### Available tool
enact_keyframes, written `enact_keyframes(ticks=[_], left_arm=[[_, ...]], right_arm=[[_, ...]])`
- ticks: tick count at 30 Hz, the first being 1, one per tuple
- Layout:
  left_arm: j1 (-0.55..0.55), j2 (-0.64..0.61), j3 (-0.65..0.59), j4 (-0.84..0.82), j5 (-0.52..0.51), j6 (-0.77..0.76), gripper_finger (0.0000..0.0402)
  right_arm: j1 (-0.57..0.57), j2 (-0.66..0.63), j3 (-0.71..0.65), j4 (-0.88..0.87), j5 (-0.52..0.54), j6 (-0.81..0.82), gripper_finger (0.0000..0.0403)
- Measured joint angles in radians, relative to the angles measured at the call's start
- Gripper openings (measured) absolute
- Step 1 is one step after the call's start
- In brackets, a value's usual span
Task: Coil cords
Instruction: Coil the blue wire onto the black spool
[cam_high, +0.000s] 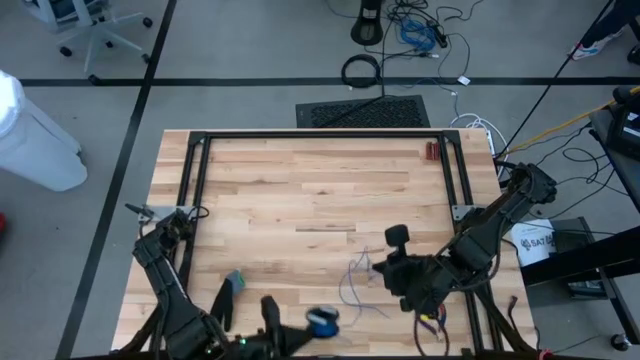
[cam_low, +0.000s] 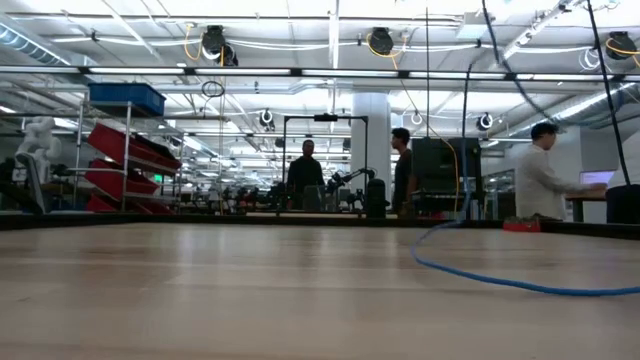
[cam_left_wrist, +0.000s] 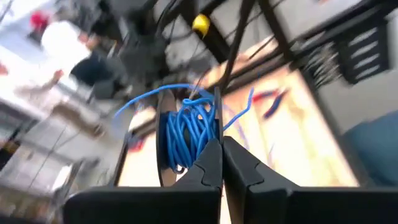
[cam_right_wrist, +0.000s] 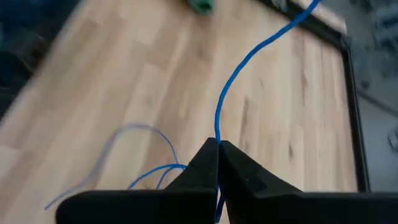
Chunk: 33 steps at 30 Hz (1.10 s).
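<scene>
The left gripper was at the bottom centre of the overhead picture, its fingers pressed together on a spool partly wound with blue cord. The right gripper sat at lower right of the wooden table, fingers pinched on the cord's free run. Loose loops of cord lay on the boards between the two arms, lower centre. Winding appeared to be under way, with much slack left. The next move would likely call for feeding the cord taut toward the spool without snagging. Red-and-blue-handled pliers lay untouched at the lower right.
</scene>
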Motion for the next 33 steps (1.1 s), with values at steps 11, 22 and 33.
enact_keyframes(ticks=[11,22,33], left_arm=[[0.073,-0.002,0.009,-0.205,0.156,-0.3,0.0],[0.093,-0.002,0.01,-0.206,0.177,-0.308,0.0],[0.094,-0.003,0.01,-0.205,0.169,-0.301,0.0]], right_arm=[[0.011,-0.001,0.0,-0.05,-0.091,0.108,0.0071],[0.015,-0.002,-0.11,0.297,-0.17,0.025,0.0132],[-0.014,0.003,-0.487,0.836,-0.235,0.005,0.0146]])
